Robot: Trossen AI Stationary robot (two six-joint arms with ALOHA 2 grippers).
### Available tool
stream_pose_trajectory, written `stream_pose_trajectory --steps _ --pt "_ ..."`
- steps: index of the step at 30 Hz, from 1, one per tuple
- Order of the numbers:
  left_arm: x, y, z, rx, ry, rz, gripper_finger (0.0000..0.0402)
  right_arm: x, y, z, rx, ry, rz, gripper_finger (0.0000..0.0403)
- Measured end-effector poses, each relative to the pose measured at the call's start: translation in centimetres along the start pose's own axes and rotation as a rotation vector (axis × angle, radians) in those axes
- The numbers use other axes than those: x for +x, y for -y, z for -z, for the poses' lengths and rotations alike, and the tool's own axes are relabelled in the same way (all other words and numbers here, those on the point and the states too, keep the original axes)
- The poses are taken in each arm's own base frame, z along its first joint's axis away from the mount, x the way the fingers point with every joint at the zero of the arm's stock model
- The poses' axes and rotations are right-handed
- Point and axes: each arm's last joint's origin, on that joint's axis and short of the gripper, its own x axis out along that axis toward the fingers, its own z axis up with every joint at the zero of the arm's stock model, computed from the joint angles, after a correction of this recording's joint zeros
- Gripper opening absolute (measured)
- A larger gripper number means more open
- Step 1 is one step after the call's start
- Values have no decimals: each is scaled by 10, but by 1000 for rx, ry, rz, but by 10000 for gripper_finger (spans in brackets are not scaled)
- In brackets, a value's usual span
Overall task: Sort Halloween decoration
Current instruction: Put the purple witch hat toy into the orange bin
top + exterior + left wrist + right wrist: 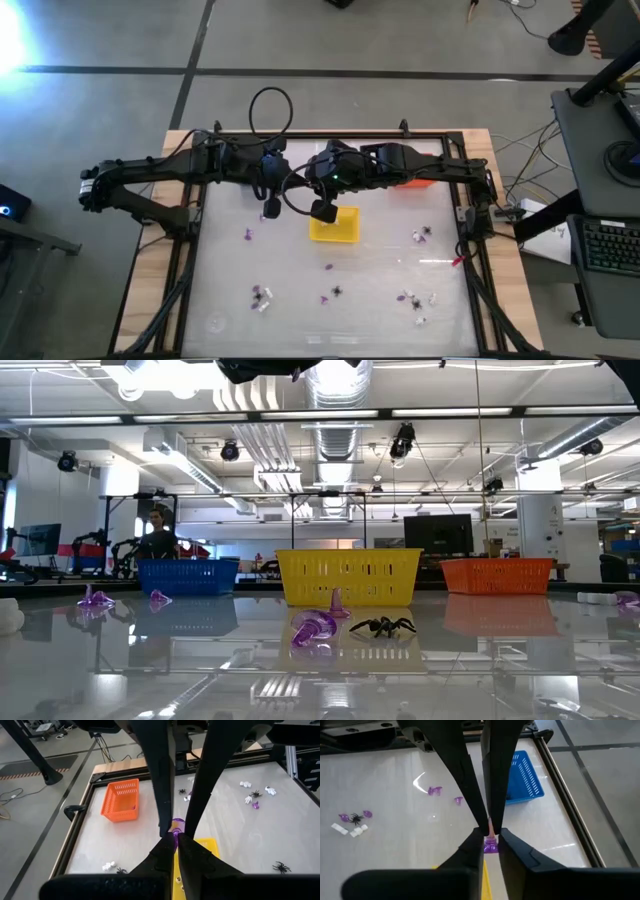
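Here, seen from above, both arms reach to the middle of the tabletop point(220, 300). The right end effector point(322, 211) hangs at the yellow basket point(334, 226). The left end effector point(270, 208) hangs just left of it. Tiny trinkets point(418, 298) lie scattered nearer.

Down low, a purple trinket point(312, 629) and a black spider point(383, 626) sit before the yellow basket.

Each wrist camera shows its fingers pinched on a purple trinket point(176, 828), over the basket's edge.

From overhead, the small square blue mesh basket point(262, 170) is almost totally buried under the left arm, and the orange mesh basket point(418, 183) only peeks out from under the right one. The scattered tiny trinkets point(260, 297) near the front edge are small but still show as purple, white or black there.
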Motion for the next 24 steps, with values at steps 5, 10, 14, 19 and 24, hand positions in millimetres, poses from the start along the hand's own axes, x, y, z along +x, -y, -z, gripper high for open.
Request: stream_pose_trajectory --steps 5,10,14,19,24 --pt "-3 -3 0 -4 6 -9 0 0 0 0 23 4 2 30" --pt "-4 -4 -1 -6 9 -11 0 0 0 -1 30 5 5 58" --pt "-5 -4 -2 -6 20 12 0 1 2 0 30 -1 5 80" --pt "-5 -4 -2 -6 21 12 0 3 3 1 30 -9 8 97" --pt "-5 -4 -2 -6 21 12 0 6 7 2 35 -16 16 96"
